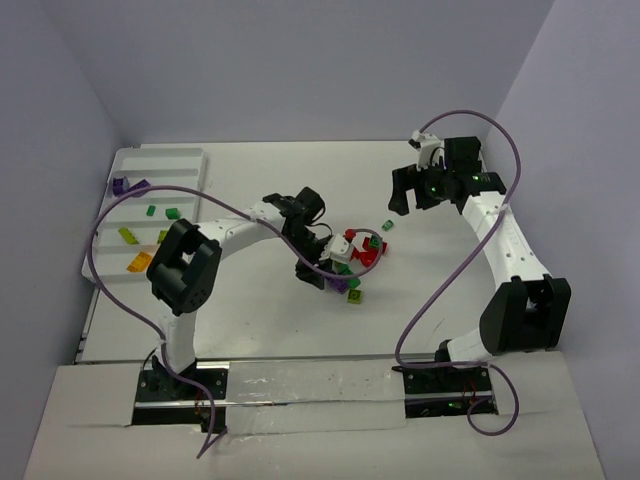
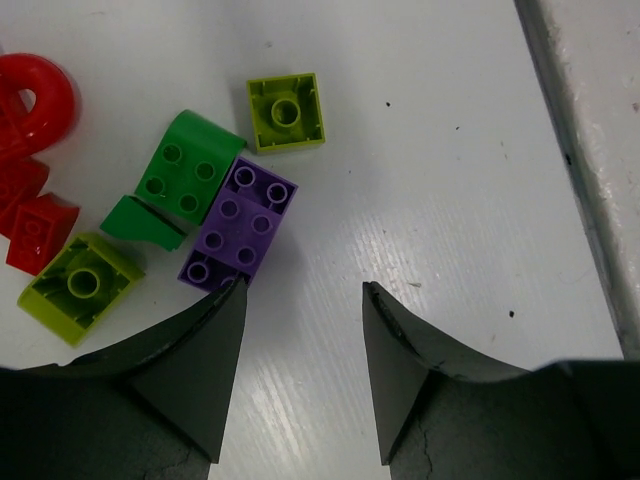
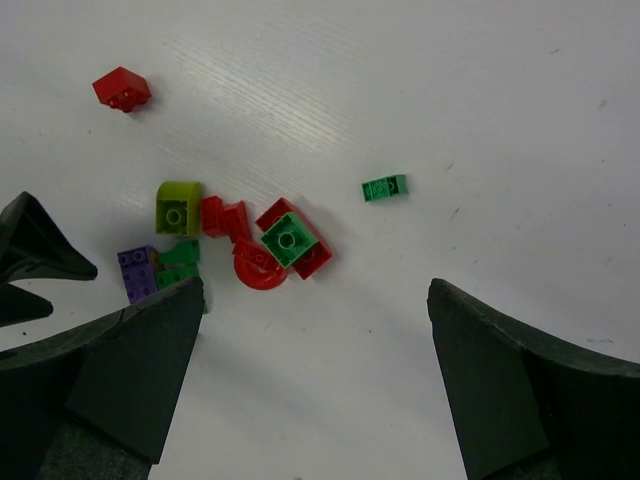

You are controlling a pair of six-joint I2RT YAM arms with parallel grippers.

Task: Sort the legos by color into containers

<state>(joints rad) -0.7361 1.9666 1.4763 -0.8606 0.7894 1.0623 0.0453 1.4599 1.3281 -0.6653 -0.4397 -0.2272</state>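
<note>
A loose heap of legos [image 1: 355, 252] lies mid-table: red, green, lime and purple bricks. In the left wrist view a purple brick [image 2: 240, 225] lies against a curved green one [image 2: 188, 170], with lime bricks [image 2: 286, 112] and red pieces [image 2: 35, 100] around them. My left gripper [image 2: 304, 290] is open low over the table, its left fingertip at the purple brick's corner and only bare table between the jaws. My right gripper [image 3: 316, 290] hangs wide open and empty above the heap, where a green brick [image 3: 290, 240] rests on a red one. The tray of containers [image 1: 160, 160] at the far left holds purple, green, yellow and orange bricks.
A small green brick [image 3: 385, 188] lies alone to the right of the heap, and a lone red brick [image 3: 122, 88] lies apart from it. Grey walls enclose the table on three sides. Purple cables loop off both arms.
</note>
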